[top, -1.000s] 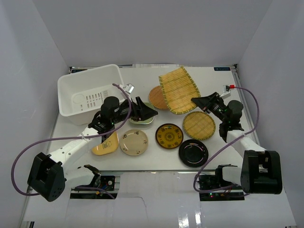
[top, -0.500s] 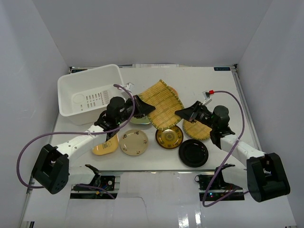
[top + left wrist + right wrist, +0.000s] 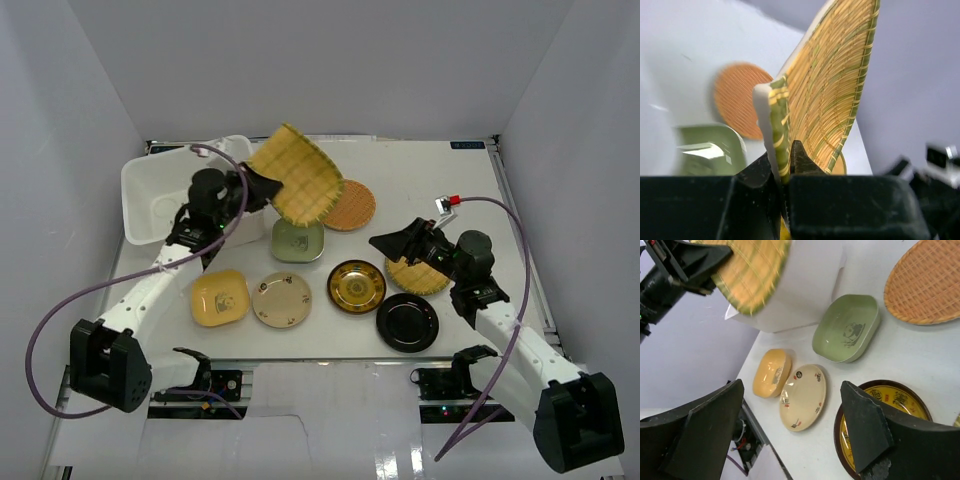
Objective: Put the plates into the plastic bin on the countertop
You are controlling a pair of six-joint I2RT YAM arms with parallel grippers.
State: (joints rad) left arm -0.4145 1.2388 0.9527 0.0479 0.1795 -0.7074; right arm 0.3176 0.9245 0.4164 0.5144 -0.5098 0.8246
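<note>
Left jaws: 1 of 8 plates (image 3: pixel 295 185)

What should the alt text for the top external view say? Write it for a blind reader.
The left gripper holds a large tan woven plate tilted up next to the white plastic bin. The right gripper is open; seven more plates lie on the white countertop.
</note>
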